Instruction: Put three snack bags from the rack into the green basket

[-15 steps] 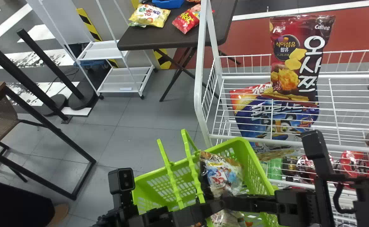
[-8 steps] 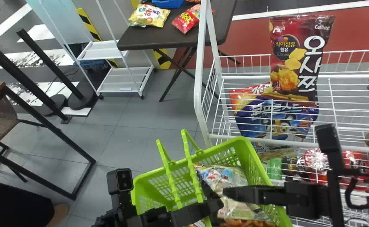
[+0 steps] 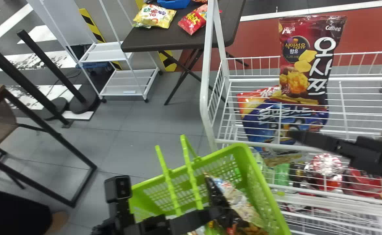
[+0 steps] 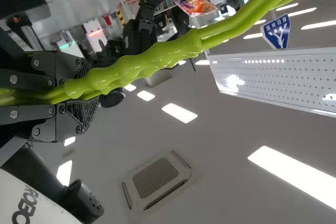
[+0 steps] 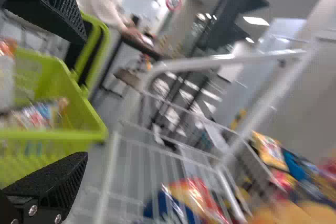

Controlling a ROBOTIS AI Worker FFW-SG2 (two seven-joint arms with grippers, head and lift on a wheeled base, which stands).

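Dark red, a bag [image 3: 303, 62] with large white lettering, yellow chips and a round label is stood on the rack [image 3: 266, 143] at right; lower, a blue bag [image 3: 259, 120] is printed in white. Shiny bags [image 3: 240, 205] are held in the near green basket [image 3: 254, 169], its handles [image 4: 147, 64] pinched by the left gripper [image 3: 207, 217]. The right gripper [image 3: 303, 137] is spread at the rack's front.

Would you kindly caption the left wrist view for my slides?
Left gripper clasping the green basket handle beneath glowing ceiling lights.
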